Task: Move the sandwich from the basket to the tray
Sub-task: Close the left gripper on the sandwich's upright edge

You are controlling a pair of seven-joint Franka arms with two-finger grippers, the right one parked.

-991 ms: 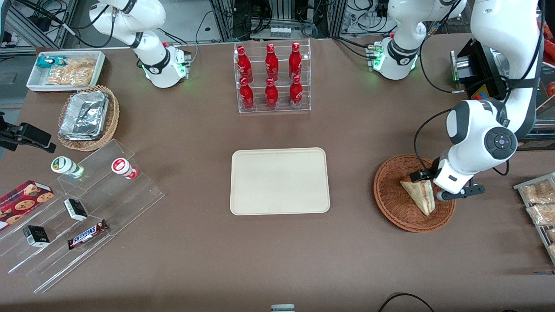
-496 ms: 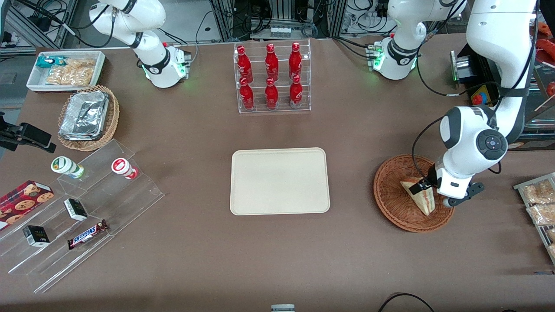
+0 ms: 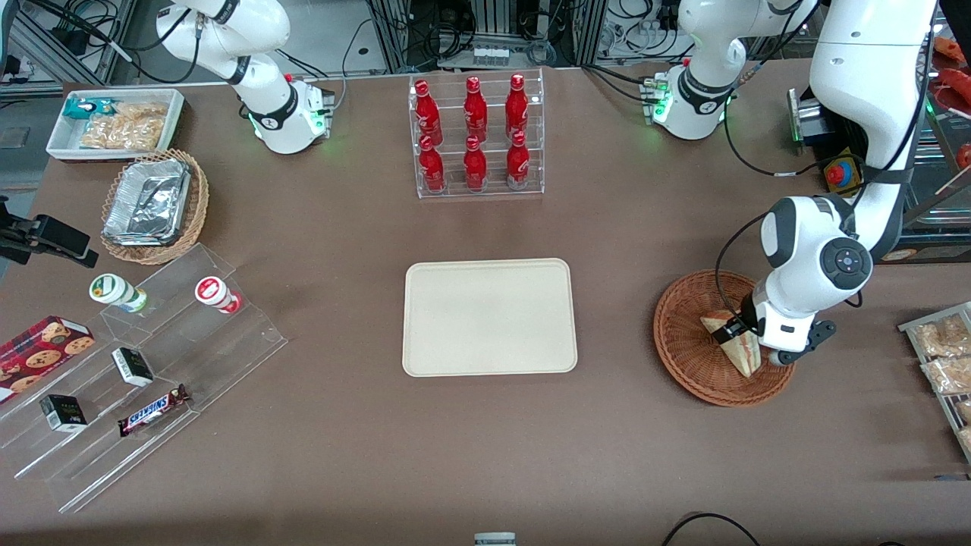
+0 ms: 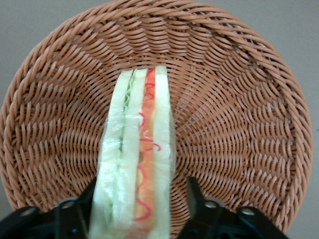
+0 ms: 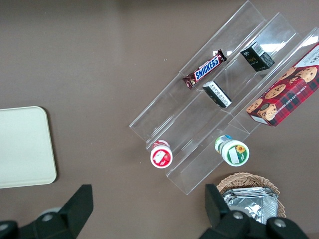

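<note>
The sandwich [image 3: 730, 343] stands on edge in the reddish-brown wicker basket [image 3: 686, 360], toward the working arm's end of the table. My left gripper [image 3: 746, 340] is low in the basket, open, with one finger on each side of the sandwich's wide end. In the left wrist view the sandwich [image 4: 137, 164] shows red and green filling between the black fingers [image 4: 195, 196]; one finger is close against the wrap, the other stands a little apart. The gripper [image 4: 142, 191] sits over the basket [image 4: 239, 124]. The cream tray [image 3: 489, 317] lies bare at the table's middle and shows in the right wrist view [image 5: 22, 144].
A clear rack of red bottles [image 3: 476, 136] stands farther from the front camera than the tray. Snack bags [image 3: 941, 353] lie at the working arm's end. A stepped acrylic shelf [image 3: 136, 364], a pale basket with foil [image 3: 152, 205] and a white bin [image 3: 114, 121] lie toward the parked arm's end.
My left gripper has come down into the basket and shifted a little toward the tray, so its fingers now straddle the sandwich. The sandwich has not moved.
</note>
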